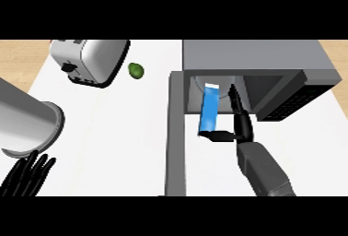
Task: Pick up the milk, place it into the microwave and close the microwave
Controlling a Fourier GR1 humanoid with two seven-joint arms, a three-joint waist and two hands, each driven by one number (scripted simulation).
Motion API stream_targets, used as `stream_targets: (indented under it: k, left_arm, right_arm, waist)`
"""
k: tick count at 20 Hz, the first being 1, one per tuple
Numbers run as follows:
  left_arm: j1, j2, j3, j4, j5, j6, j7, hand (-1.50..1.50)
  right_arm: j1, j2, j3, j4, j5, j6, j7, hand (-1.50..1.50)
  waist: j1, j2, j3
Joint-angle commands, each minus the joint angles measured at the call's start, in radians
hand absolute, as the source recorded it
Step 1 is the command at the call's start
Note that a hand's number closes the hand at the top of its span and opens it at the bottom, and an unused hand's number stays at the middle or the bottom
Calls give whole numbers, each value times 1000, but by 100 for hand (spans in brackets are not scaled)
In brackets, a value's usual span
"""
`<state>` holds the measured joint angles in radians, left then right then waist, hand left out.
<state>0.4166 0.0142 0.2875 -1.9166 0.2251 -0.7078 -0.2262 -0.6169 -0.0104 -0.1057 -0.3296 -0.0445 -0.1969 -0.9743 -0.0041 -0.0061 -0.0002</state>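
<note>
Having let go of the milk point(210, 109), the right robot hand point(239, 125) reaches into the open microwave point(272, 55).

The right forearm point(262, 170) is a smooth grey casing, boxy with rounded edges, lighter along its top face and darker down the side. It ends in a glossy black right hand point(239, 124) with slim, segmented fingers. The left hand point(27, 174) is the same glossy black, its long thin fingers catching pale highlights along their lengths.
</note>
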Motion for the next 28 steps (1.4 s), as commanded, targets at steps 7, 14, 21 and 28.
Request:
stream_targets:
  k: [7, 14, 21, 28]
  left_arm:
    - [-8, -13, -171, -48, -142, -11, 26, 150]
    - [-125, -14, -333, 10, -284, 143, 31, 150]
    - [-336, -14, -418, 162, -386, 242, 69, 150]
    - [-529, -14, -573, 335, -414, 354, 95, 150]
  right_arm:
    - [349, 6, 138, -395, -18, 98, 47, -150]
    - [625, -37, 180, -808, -103, 180, 149, 150]
    - [809, -168, 102, -1098, -228, 264, 281, -150]
    - [916, -230, 46, -1265, -263, 281, 344, -150]
  waist:
    - [-29, -8, -2]
    - [-22, -1, -2]
    - [-17, 4, -1]
    - [-13, 6, 0]
